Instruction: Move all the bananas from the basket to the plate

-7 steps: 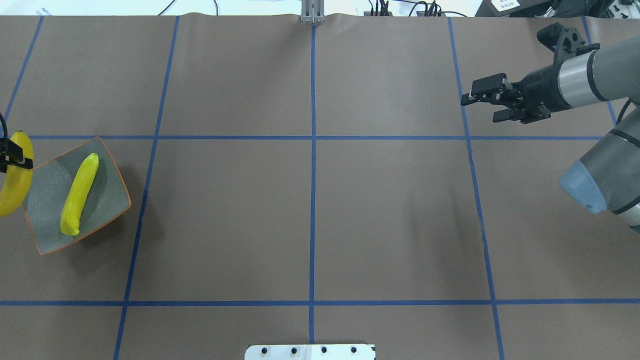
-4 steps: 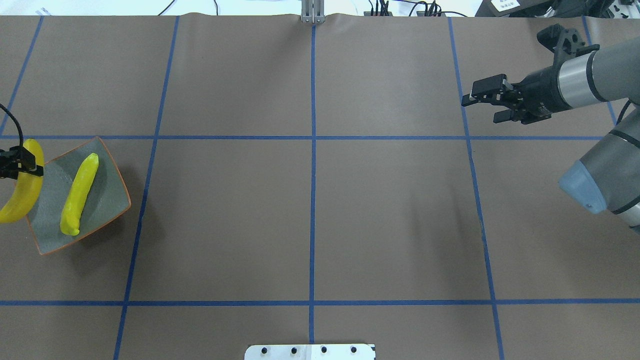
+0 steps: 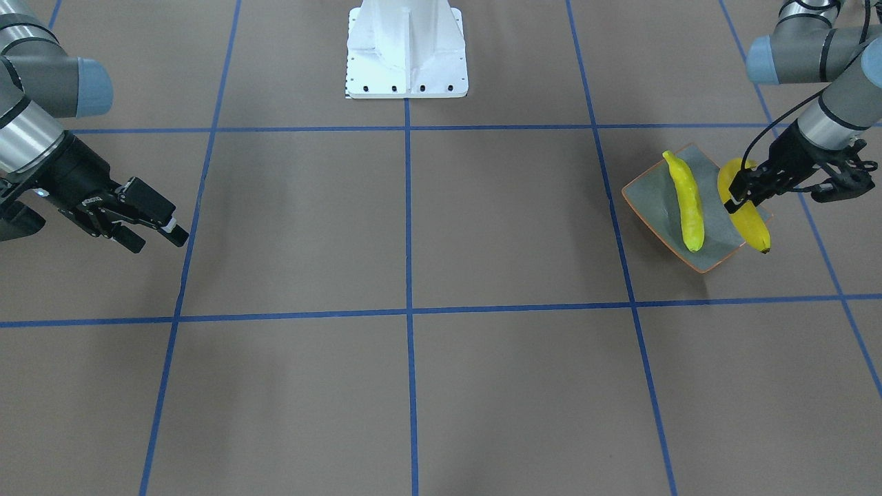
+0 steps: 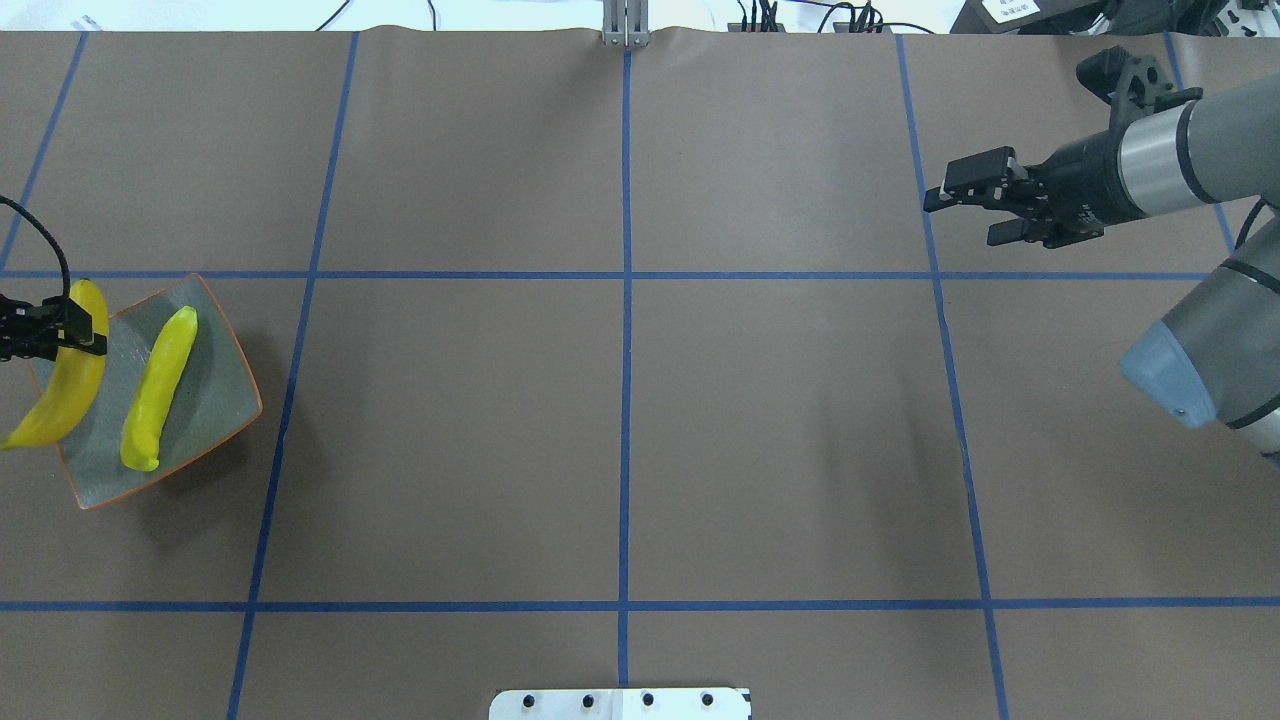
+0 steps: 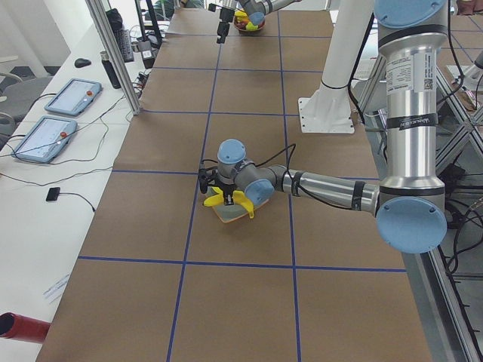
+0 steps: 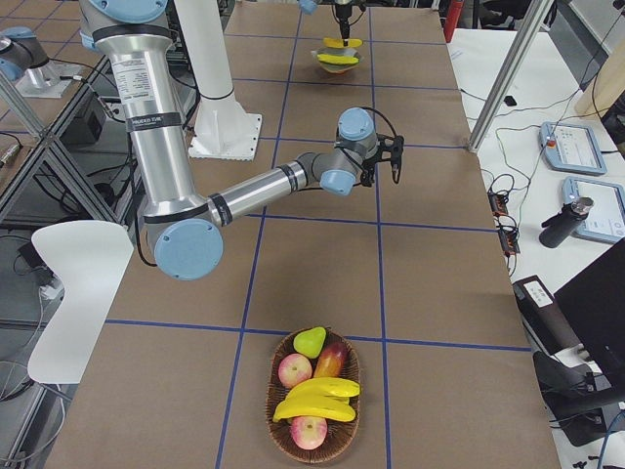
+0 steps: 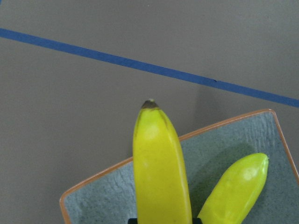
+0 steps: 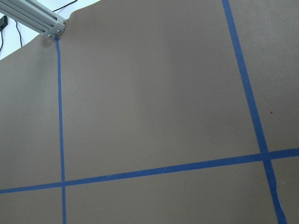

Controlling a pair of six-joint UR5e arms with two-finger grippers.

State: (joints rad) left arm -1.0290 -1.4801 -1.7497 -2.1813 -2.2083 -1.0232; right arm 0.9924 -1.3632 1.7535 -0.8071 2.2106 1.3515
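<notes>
Left gripper (image 3: 736,196) snug around a banana (image 3: 754,231) over the plate (image 3: 654,198), perhaps in contact; right gripper (image 3: 158,240) wide, empty.

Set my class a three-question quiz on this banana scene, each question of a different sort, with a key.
1. True or false: the right gripper holds a banana.
2. Fill in: ___ banana lies loose on the plate.
3. How many bananas show in the basket? A none, B two, C four.
Key: 1 false, it is open and empty; the left gripper holds the other banana. 2 one. 3 B.
</notes>
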